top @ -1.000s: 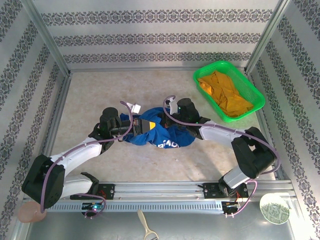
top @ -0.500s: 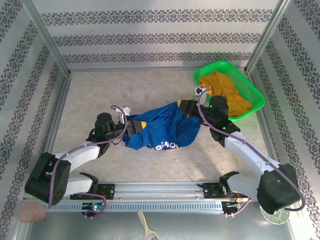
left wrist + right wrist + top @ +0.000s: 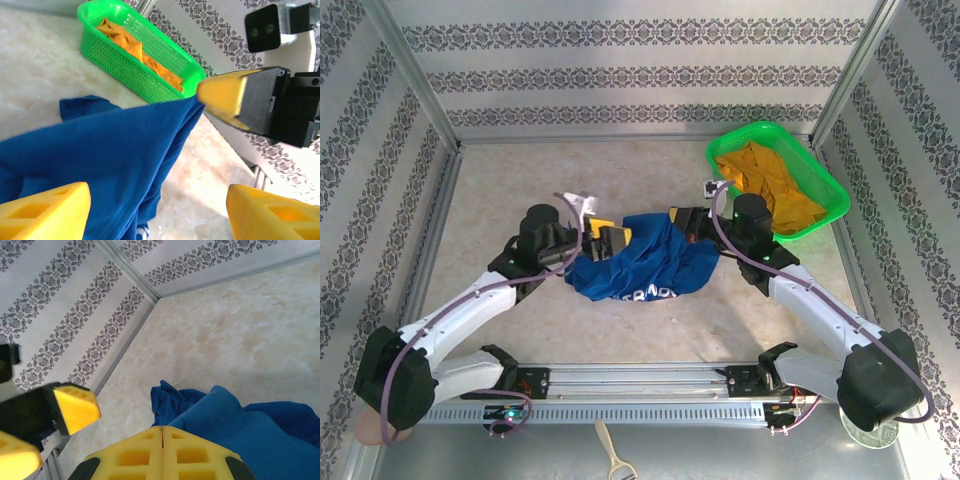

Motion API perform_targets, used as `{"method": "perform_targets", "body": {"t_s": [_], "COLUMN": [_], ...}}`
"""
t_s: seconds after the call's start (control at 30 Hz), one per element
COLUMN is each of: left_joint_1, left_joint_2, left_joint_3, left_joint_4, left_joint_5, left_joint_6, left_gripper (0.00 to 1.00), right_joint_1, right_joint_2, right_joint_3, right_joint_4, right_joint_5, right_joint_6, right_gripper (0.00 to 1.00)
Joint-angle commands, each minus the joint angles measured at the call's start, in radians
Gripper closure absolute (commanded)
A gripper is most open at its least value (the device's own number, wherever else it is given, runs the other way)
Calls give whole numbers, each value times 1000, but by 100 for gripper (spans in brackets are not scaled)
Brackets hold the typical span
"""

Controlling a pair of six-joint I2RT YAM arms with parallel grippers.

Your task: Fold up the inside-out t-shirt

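The left gripper (image 3: 608, 235) is letting go: 1 second ago its jaws were pinching the edge of the t-shirt (image 3: 650, 265), half a second ago they were parting, and now they are standing wide with nothing clamped between them. In the left wrist view the blue cloth (image 3: 100, 150) is spreading just ahead of those open jaws and dipping between them, though I cannot tell whether a fold is brushing 1 finger. The right gripper (image 3: 682, 220) is doing the opposite: its 2 fingers are pressing flat together on a corner of the t-shirt, and from that pinch the fabric is running in a taut ridge toward the open jaws facing it. Over the same second the right arm has been swinging outward, so its closed jaws are now sitting with the green basket (image 3: 715, 160) and the orange garment (image 3: 770, 190) just behind them. The rest of the t-shirt is slumping in a crumpled heap on the table (image 3: 520, 180), below and between the 2 sets of jaws, with white lettering showing on its near side. So the cloth is hanging on 1 grip only, and nothing is being folded yet; it seems the left gripper is freeing itself to take a new hold, perhaps a hem or sleeve, so that the garment can be stretched flat
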Motion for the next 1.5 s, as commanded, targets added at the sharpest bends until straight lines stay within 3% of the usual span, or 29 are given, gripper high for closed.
{"method": "perform_targets", "body": {"t_s": [0.0,0.17,0.37,0.5,0.57,0.73,0.9,0.93,1.03,1.13,1.27,1.3,1.33,1.37,1.4,1.47], "left_joint_1": [-74,-132,-141,-141,-141,-141,-141,-140,-120,-78,-4,15,31,50,67,88], "left_joint_2": [91,220,316,379,412,525,572,561,477,370,278,274,279,290,307,338], "left_joint_3": [83,168,226,273,304,410,458,456,409,336,187,147,118,89,68,45], "left_joint_4": [-237,-258,-264,-264,-264,-299,-346,-354,-322,-208,166,306,424,548,663,778], "left_joint_5": [-215,-268,-297,-398,-397,-276,-178,-162,-38,158,403,438,464,481,492,499], "left_joint_6": [205,307,340,334,338,353,358,358,323,233,-45,-140,-218,-310,-384,-464], "left_gripper": [28,27,27,39,42,44,96,100,100,100,100,100,100,100,100,100], "right_joint_1": [16,27,40,49,48,49,37,28,-6,-35,-48,-47,-47,-43,-41,-41], "right_joint_2": [-9,-16,-24,-35,-39,-30,-10,-2,42,128,278,309,326,324,303,227], "right_joint_3": [43,58,70,73,74,89,105,107,109,112,131,140,145,140,123,75], "right_joint_4": [-16,-48,-69,-83,-87,-81,-80,-80,-77,-64,-12,-8,-3,-2,-1,-3], "right_joint_5": [1,12,18,26,29,31,45,48,64,118,140,125,111,108,121,146], "right_joint_6": [-17,-26,-32,-33,-31,-23,-26,-25,-31,-31,-2,4,11,16,18,24], "right_gripper": [100,100,100,100,100,100,100,100,100,100,100,87,63,47,40,38]}}
